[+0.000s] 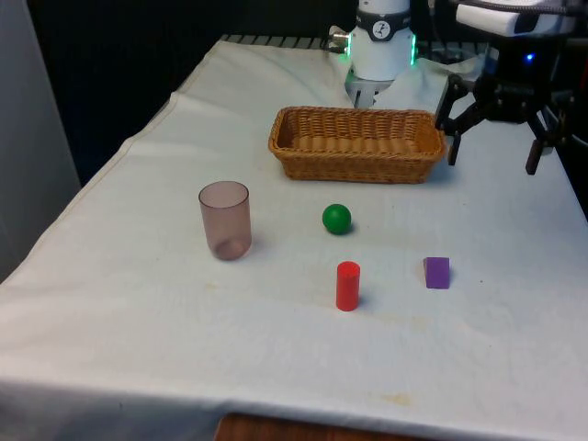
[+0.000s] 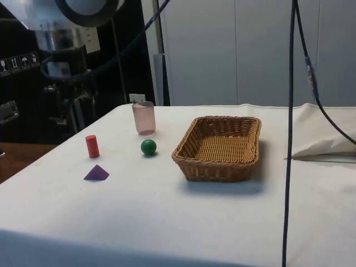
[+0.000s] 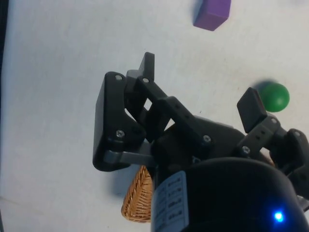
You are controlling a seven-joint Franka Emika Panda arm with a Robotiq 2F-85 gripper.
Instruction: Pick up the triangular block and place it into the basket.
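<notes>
The purple triangular block (image 1: 437, 272) lies on the white cloth toward the front view's right; in the side view the block (image 2: 97, 173) shows its wedge shape. The wicker basket (image 1: 354, 156) stands empty further back, at the middle of the table. My gripper (image 1: 491, 161) hangs above the cloth just beyond the basket's end on the front view's right, well behind the block. It is open and holds nothing. In the wrist view the gripper (image 3: 199, 84) has the block (image 3: 212, 12) beyond its fingertips and the basket's rim (image 3: 140, 198) beneath it.
A green ball (image 1: 336, 218) sits between the basket and a red cylinder (image 1: 347, 286) standing upright left of the block. A translucent pink cup (image 1: 225, 220) stands toward the front view's left. The table's edge runs close on the front view's right.
</notes>
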